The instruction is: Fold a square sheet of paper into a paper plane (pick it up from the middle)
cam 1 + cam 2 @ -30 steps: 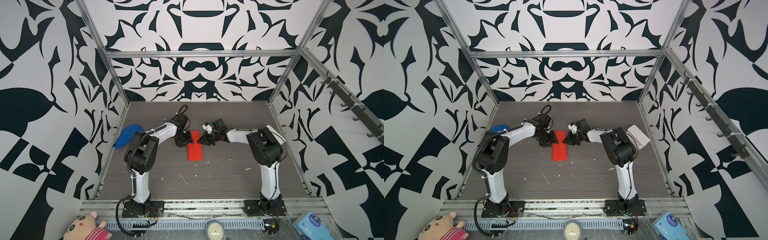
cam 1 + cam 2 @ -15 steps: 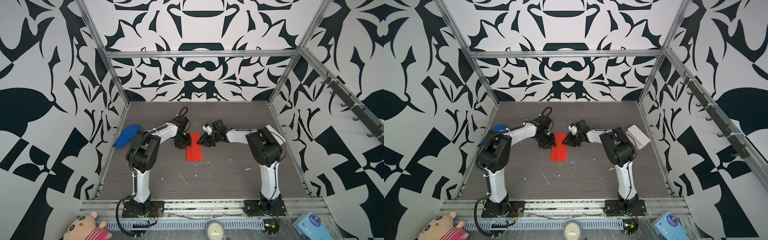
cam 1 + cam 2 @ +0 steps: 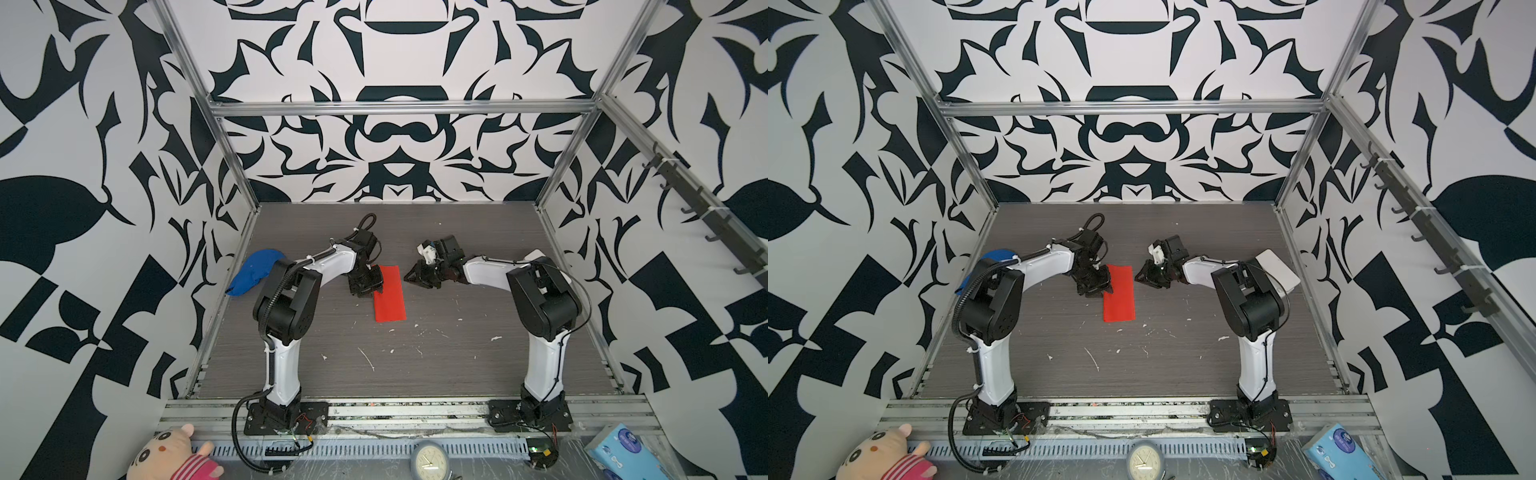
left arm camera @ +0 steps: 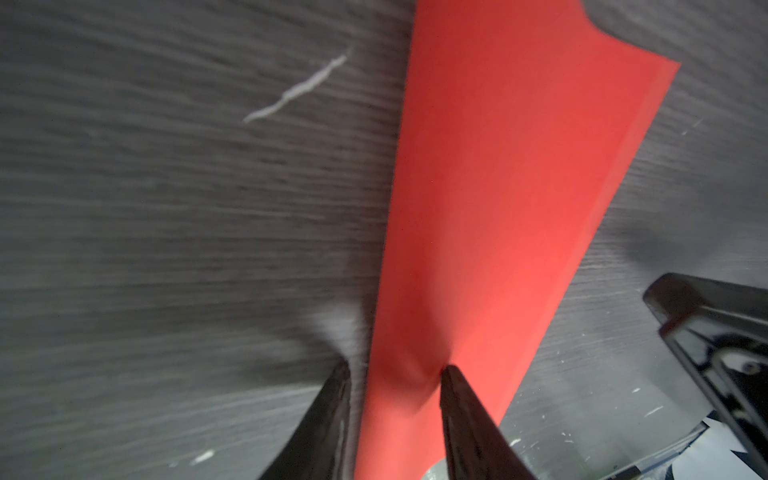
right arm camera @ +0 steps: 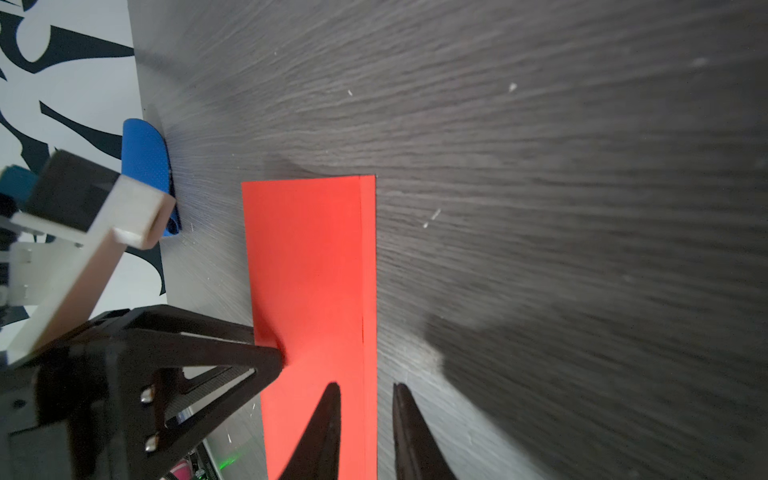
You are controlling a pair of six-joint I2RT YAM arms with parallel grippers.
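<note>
Dark wood-grain worktop (image 3: 457,353) carries red paper (image 3: 389,295), folded to a narrow strip, flat btwn both arms; left claw (image 4: 395,368) parted, one tip pressing strip's long edge, w/ right claw (image 5: 365,388) likewise parted at opposite edge.

Paper (image 3: 389,294) bright red; cloth (image 3: 253,272) blue; table (image 3: 415,374) dark grey woodgrain; walls (image 3: 395,145) black-white floral.
</note>
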